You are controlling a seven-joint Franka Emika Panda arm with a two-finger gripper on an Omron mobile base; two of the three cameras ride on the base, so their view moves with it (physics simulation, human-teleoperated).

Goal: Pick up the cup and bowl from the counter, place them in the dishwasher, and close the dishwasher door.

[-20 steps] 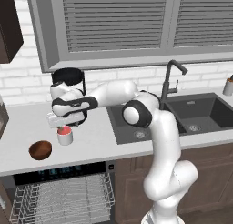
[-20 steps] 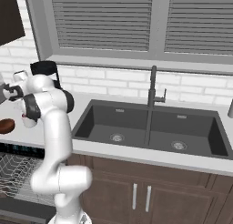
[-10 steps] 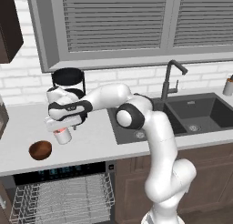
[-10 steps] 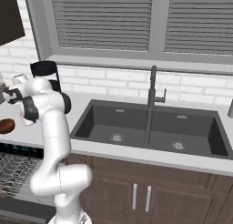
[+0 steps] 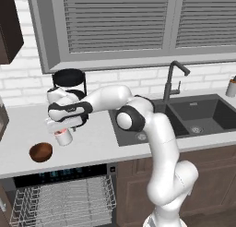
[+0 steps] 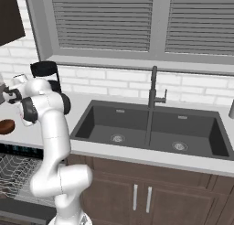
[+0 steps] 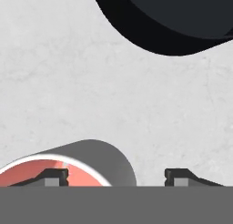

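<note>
The white cup (image 5: 64,138) with a red inside (image 7: 50,166) stands on the light counter (image 5: 97,145). My gripper (image 5: 62,129) is down over it and open. In the hand view one fingertip (image 7: 54,176) sits over the cup's red inside and the other stands outside its wall to the right, so the wall lies between them. The brown bowl (image 5: 40,152) rests on the counter a little left of the cup and nearer the front edge, also visible as bowl (image 6: 5,126). The dishwasher (image 5: 60,174) is open below, its wire rack (image 5: 64,203) pulled out. The dishwasher door is out of view.
A black tiered stand (image 5: 69,78) rises just behind the cup, and its round tray (image 7: 173,18) is close ahead of the hand. The dark double sink (image 5: 184,115) with a tall faucet (image 5: 173,78) lies to the right. Brown cabinets (image 6: 146,196) run below the counter.
The hand has come down from above the cup until its fingers straddle the cup's rim. The cup has shifted a little to the left, and the bowl has stayed put.
</note>
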